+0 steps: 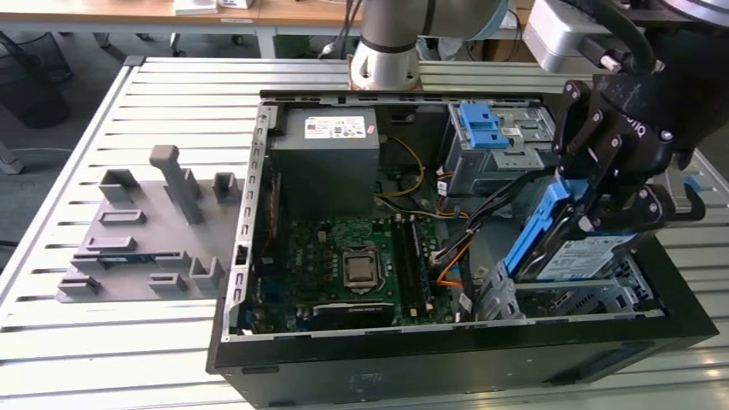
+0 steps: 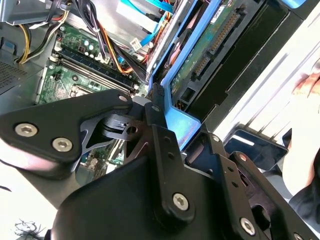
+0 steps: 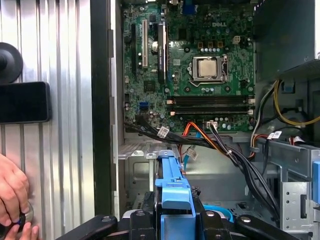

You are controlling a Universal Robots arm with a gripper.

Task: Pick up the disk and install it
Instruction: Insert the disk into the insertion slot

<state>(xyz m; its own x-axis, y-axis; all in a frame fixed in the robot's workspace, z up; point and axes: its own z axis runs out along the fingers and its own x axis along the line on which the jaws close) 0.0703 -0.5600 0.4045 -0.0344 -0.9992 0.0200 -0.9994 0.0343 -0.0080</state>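
Gripper: the black, link-fingered gripper (image 1: 609, 213) is closed narrow on the upper end of the disk, pinching its blue frame from both sides.
Disk: the flat silver-metal disk (image 1: 575, 258), with a blue-and-white label and a blue plastic carrier frame, hangs tilted with its lower end inside the open black computer case (image 1: 456, 363), at the exterior view's right.
Handling: it is likely dense, rigid and heavy for its size. The metal faces look slick and the plastic frame may flex. The bare green circuit board (image 2: 202, 52) on its underside looks fragile, so the frame's edges are the safest place to hold it.
Bay: the grey perforated metal drive bay (image 1: 603, 299) sits just below the disk; I cannot tell whether they touch.
Cables: a black cable bundle (image 3: 245, 162) runs close beside the disk.
Board: the green motherboard (image 1: 353, 256) lies on the case floor.
Far end: a blue plastic latch (image 1: 484, 128) and a grey box-shaped power supply (image 1: 330, 141).
Outside: a person's hand (image 3: 12, 197) rests on the slatted table.
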